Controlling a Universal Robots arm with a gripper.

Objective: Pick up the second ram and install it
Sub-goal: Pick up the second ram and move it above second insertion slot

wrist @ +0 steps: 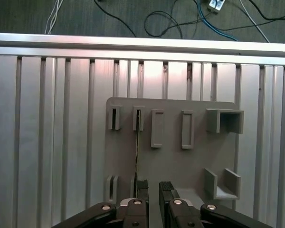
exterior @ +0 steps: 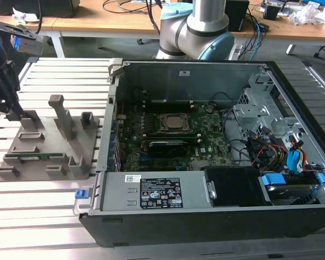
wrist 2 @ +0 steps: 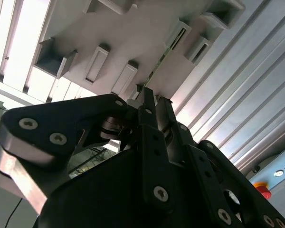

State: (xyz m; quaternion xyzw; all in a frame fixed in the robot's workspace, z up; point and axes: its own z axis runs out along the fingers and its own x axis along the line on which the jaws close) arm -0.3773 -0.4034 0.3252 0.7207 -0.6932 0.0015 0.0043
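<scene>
Hand [wrist: 154, 185] hovers well above the gray fixture [wrist: 171, 159], fingers slightly apart, empty. I judge pickup underway: the fingers must straddle the ram [wrist: 137, 142], standing well below them.

My claw [wrist: 153, 186] black, silver screw heads. Fixture block [wrist: 171, 156] plain gray. Second ram [wrist: 137, 142] dark greenish edge. Table [wrist: 47, 118] silvery, striped by dark grooves. Motherboard [exterior: 168, 149] green. Computer case [exterior: 206, 227] black, blue clip [exterior: 82, 193].
</scene>
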